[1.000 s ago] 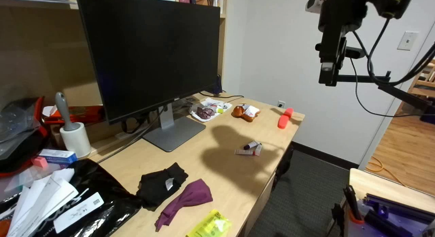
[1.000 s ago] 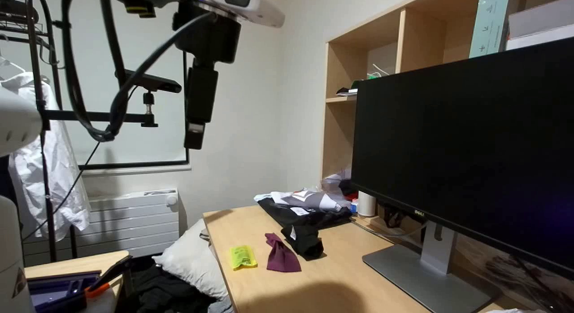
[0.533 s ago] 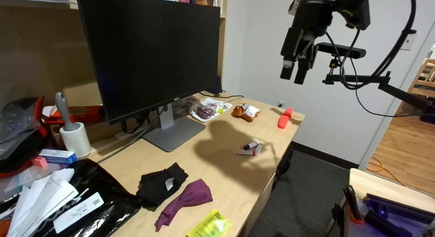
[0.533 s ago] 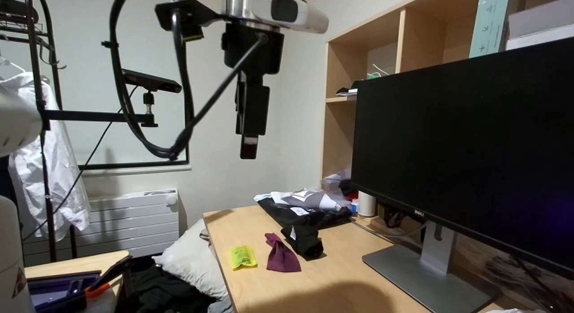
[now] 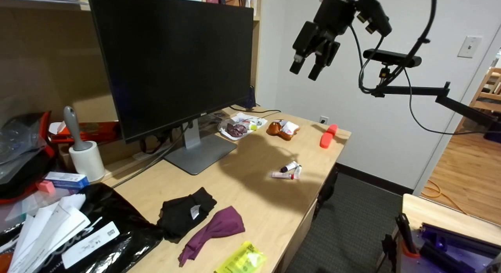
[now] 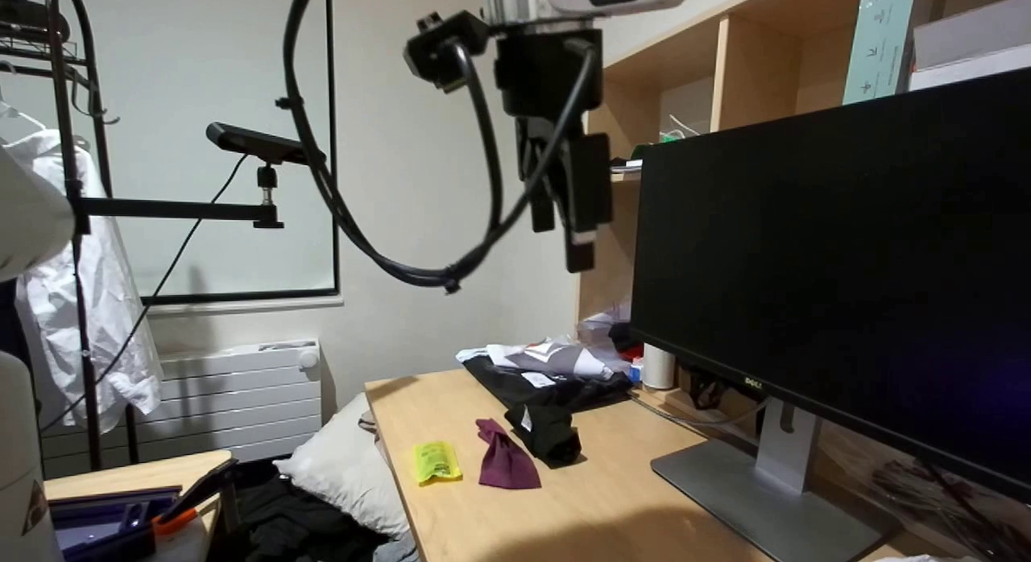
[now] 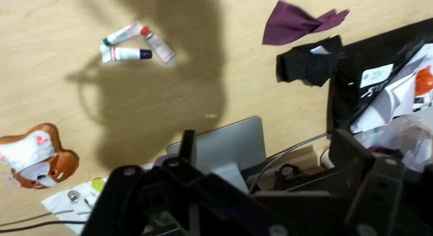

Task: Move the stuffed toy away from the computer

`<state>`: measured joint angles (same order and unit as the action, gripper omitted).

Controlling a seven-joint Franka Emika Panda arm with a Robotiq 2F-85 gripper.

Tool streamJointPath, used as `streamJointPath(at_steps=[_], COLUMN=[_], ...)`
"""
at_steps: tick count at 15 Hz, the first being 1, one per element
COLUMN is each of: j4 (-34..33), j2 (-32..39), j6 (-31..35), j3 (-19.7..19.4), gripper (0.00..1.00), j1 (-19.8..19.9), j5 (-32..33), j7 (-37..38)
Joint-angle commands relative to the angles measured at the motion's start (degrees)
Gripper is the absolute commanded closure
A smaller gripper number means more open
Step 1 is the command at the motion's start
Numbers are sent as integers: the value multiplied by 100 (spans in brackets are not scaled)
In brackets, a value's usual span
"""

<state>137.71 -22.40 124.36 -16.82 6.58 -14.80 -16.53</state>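
The stuffed toy [image 5: 282, 130] is an orange-brown soft toy with a whitish part. It lies on the desk past the far side of the monitor's base. In the wrist view the toy [image 7: 39, 158] is at the left edge, partly cut off, well off to the side of the jaws. The computer is a large black monitor [image 5: 176, 65] on a grey stand, also in an exterior view [image 6: 830, 296]. Its base [image 7: 233, 141] shows between my fingers in the wrist view. My gripper [image 5: 305, 70] is open and empty, high above the desk; it also shows in an exterior view [image 6: 562, 246].
On the desk lie several small tubes [image 5: 282, 175], a red object [image 5: 328, 136], a white tray of small items [image 5: 244, 126], a purple cloth [image 5: 215, 232], a black cloth [image 5: 184, 216], and a yellow packet [image 5: 243, 261]. A camera arm [image 5: 411, 91] stands behind my gripper.
My gripper has moved across above the desk, leftward in one exterior view and rightward in another, closer to the monitor. It has turned, so both spread fingers now show. The toy has not moved.
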Motion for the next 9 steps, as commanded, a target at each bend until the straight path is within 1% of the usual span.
streamJointPath(at_steps=[1,2,3,4,6,9], j4=[-506,-620,-762,-354,-597,-729], j2=[1270,1588,1764,1207,1657,1786], j6=[1111,1421,1271,1207,1250,1250], j3=[-325,-362,-324,-200,-187,-165], gripper=[0,0,0,0,0,0], j1=[-59,-37,65,133,199,213], j5=[-307,-372,-326,-167,-170,-169], j7=[-784,-898,-653,-564,-563,-559])
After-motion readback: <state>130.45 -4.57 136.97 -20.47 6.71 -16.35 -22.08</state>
